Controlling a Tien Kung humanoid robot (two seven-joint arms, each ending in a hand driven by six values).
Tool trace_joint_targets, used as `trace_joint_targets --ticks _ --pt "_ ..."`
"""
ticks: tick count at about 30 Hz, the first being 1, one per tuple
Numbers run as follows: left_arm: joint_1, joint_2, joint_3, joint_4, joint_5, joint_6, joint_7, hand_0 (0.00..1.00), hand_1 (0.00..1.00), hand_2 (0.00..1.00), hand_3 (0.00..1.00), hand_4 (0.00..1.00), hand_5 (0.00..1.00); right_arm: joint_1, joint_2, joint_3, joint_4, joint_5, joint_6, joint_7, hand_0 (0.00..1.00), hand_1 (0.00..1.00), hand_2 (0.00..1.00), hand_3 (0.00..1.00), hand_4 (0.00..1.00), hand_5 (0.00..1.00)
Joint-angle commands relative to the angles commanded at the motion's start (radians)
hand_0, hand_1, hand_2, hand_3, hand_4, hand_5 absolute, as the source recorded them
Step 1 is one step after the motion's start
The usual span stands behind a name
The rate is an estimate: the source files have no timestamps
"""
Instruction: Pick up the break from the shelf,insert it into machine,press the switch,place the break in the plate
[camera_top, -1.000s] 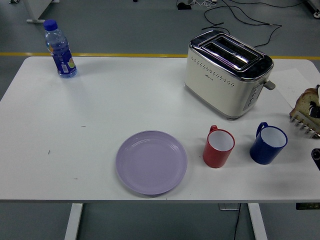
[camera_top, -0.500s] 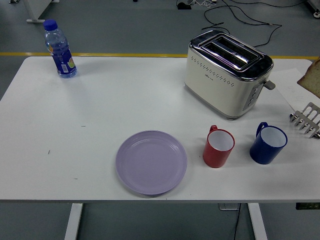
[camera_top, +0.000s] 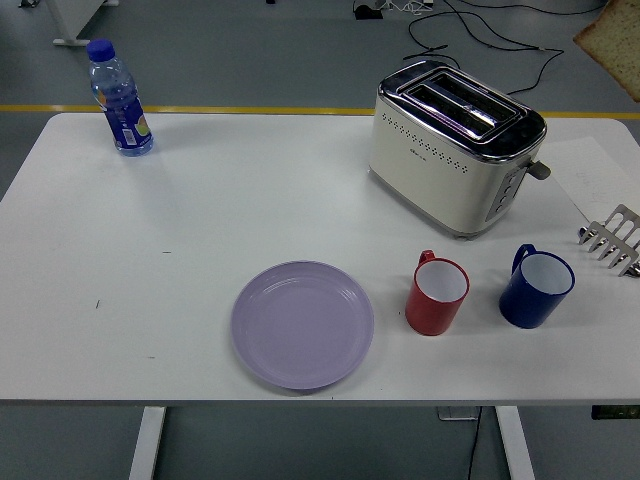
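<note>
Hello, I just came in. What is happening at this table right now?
A slice of bread is up in the air at the top right corner, to the right of the toaster; the robot hand carrying it is outside the picture. The rack at the right edge is empty. The toaster slots are empty and the purple plate holds nothing. A red cup, a blue cup and a water bottle stand untouched.

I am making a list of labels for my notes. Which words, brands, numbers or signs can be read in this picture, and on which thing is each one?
None can be read.
Water bottle: the blue label has print, too blurred to read.
Toaster: a small dark mark on the cream side, too small to read.
Plate, red mug, blue mug: no print visible.
</note>
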Motion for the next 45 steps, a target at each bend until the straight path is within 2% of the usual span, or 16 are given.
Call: trace_joint_targets --ticks 3,10,16,21,32,45 --pt "-0.002 -0.001 -0.005 0.0 0.003 0.003 0.002 0.672 0.591 0.618 0.655 0.387 0.998 0.059 0.028 -0.04 -0.022 0.037 0.002 -0.005 0.291 0.296 0.377 0.471 0.39 0.002" --pt "-0.006 0.0 0.018 0.0 -0.023 0.006 0.001 0.672 0.59 0.618 0.656 0.386 0.998 0.202 0.091 -0.15 -0.1 0.109 0.04 -0.021 0.288 0.293 0.376 0.469 0.387 0.002" --pt "-0.006 0.002 0.035 0.0 -0.044 0.009 -0.001 0.672 0.59 0.618 0.657 0.388 0.998 0.296 0.15 -0.246 -0.206 0.143 0.047 -0.012 0.281 0.29 0.372 0.468 0.382 0.002" --pt "-0.004 0.0 0.036 0.0 -0.047 0.014 0.001 0.672 0.59 0.618 0.658 0.389 0.998 0.354 0.232 -0.317 -0.335 0.132 0.045 -0.001 0.279 0.289 0.371 0.466 0.376 0.002" --pt "-0.003 0.001 0.044 0.0 -0.053 0.018 0.002 0.673 0.588 0.618 0.657 0.39 0.998 0.396 0.325 -0.355 -0.506 0.088 0.051 -0.024 0.277 0.285 0.367 0.464 0.37 0.002" --pt "-0.003 0.001 0.05 0.0 -0.052 0.019 0.003 0.674 0.585 0.618 0.658 0.392 0.998 0.403 0.371 -0.352 -0.621 0.069 0.064 -0.047 0.276 0.284 0.365 0.463 0.368 0.002"
